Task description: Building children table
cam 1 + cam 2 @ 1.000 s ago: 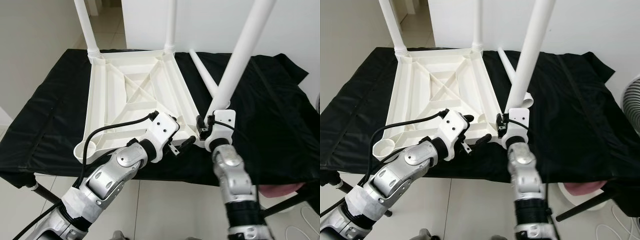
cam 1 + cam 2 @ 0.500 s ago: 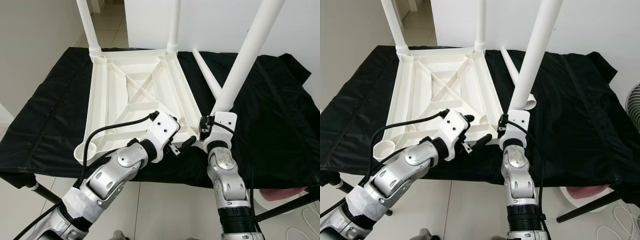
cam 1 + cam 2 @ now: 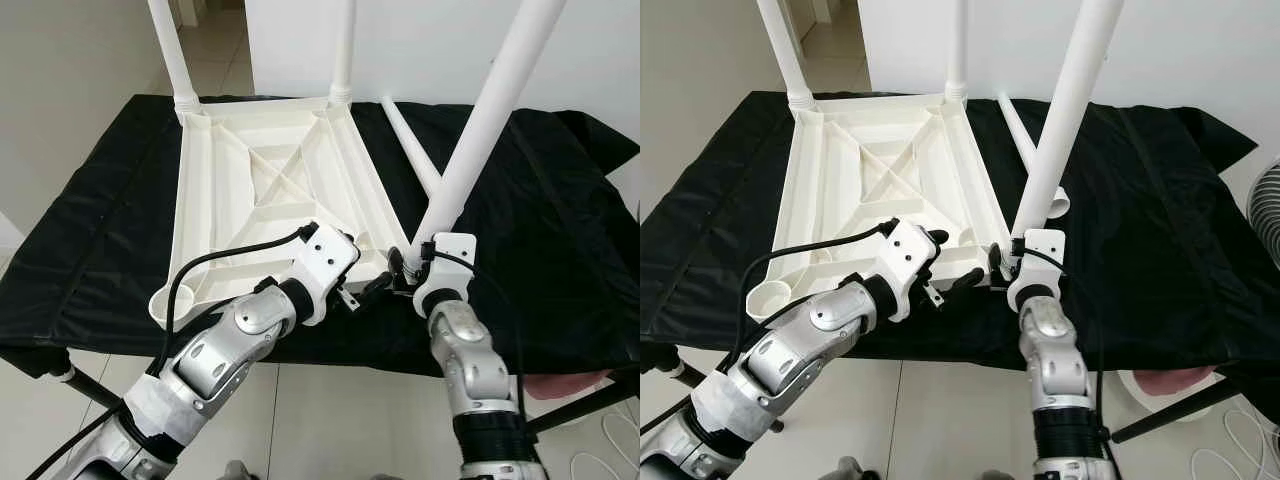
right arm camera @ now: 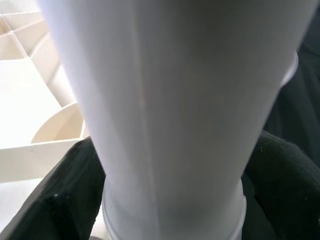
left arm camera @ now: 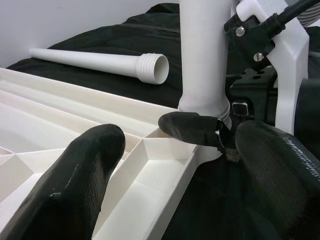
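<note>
A white plastic tabletop [image 3: 195, 200] lies upside down on a black cloth [image 3: 560, 220]. Two white legs [image 3: 170, 50] [image 3: 343, 50] stand in its far corners. My right gripper [image 3: 410, 268] is shut on the base of a third leg [image 3: 480, 120], which tilts up to the right with its lower end at the near right corner. In the right wrist view, black fingers [image 4: 60, 200] flank that leg [image 4: 165, 100]. My left gripper [image 3: 362, 262] is open beside that corner, its fingers [image 5: 90, 165] straddling the tabletop's rim. A loose fourth leg [image 3: 410, 150] lies on the cloth.
The near left corner socket [image 3: 165, 300] is an open round cup. The cloth-covered table ends just in front of me, with tiled floor below. A pink object [image 3: 560, 385] sits low at the right, and a fan [image 3: 1265, 200] stands at the right edge.
My right arm has shifted with the leg, and the leg's base now sits lower and closer to the near right corner. The left gripper has stayed in place.
</note>
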Controlling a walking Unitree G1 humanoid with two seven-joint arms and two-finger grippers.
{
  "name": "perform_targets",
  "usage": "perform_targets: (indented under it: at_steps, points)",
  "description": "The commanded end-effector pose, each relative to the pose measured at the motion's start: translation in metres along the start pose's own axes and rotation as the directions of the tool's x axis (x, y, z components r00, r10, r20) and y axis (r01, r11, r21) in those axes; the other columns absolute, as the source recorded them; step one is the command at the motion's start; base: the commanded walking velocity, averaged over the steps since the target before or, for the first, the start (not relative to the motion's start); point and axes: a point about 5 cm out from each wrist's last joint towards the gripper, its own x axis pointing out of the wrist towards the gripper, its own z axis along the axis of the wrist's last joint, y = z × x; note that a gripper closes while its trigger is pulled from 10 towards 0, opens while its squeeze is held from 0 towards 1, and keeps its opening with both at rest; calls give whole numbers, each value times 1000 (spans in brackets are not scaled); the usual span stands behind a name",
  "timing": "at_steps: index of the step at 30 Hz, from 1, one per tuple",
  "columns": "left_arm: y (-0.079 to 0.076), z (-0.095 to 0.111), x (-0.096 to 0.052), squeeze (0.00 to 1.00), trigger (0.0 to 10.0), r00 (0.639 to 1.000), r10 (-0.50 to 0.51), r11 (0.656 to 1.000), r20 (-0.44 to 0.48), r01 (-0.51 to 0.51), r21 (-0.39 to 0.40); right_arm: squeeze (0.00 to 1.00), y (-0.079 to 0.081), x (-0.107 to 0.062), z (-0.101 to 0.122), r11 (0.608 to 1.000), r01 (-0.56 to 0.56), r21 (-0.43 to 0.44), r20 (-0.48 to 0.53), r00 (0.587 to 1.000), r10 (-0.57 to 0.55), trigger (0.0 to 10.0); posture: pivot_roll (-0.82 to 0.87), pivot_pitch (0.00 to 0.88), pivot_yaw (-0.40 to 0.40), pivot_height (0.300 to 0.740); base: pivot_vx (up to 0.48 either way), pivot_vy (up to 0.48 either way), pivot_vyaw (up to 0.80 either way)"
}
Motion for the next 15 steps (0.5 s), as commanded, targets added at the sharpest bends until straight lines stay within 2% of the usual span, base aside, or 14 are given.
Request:
perform_targets:
  at_steps: [1,2,5,7,10,15]
  points:
    - [-9,-3,-1,0,10000,983,-185,983,-14,185,4,984,1,2,0,999,-40,7,4,999,40,10000,-109,14,15,740,0,0,0]
    - [-9,-3,-1,0,10000,983,-186,983,-14,186,5,0,-5,4,0,997,-80,-7,1,997,80,10000,-109,14,15,740,0,0,0]
    - [-9,-3,-1,0,10000,982,-186,982,-14,186,7,0,-13,6,2,991,-124,-41,-2,992,124,10000,-112,11,20,740,0,0,0]
    - [-9,-3,0,0,10000,982,-189,982,-14,189,9,0,-21,10,7,973,-205,-106,11,978,208,10000,-112,11,20,740,0,0,0]
    - [-9,-3,0,0,10000,982,-189,982,-14,189,10,0,-22,10,9,968,-223,-118,16,974,227,10000,-112,11,20,740,0,0,0]
    - [-8,-2,0,0,10000,981,-192,981,-14,192,15,0,-24,15,15,920,-351,-176,25,932,360,10000,-117,8,23,740,0,0,0]
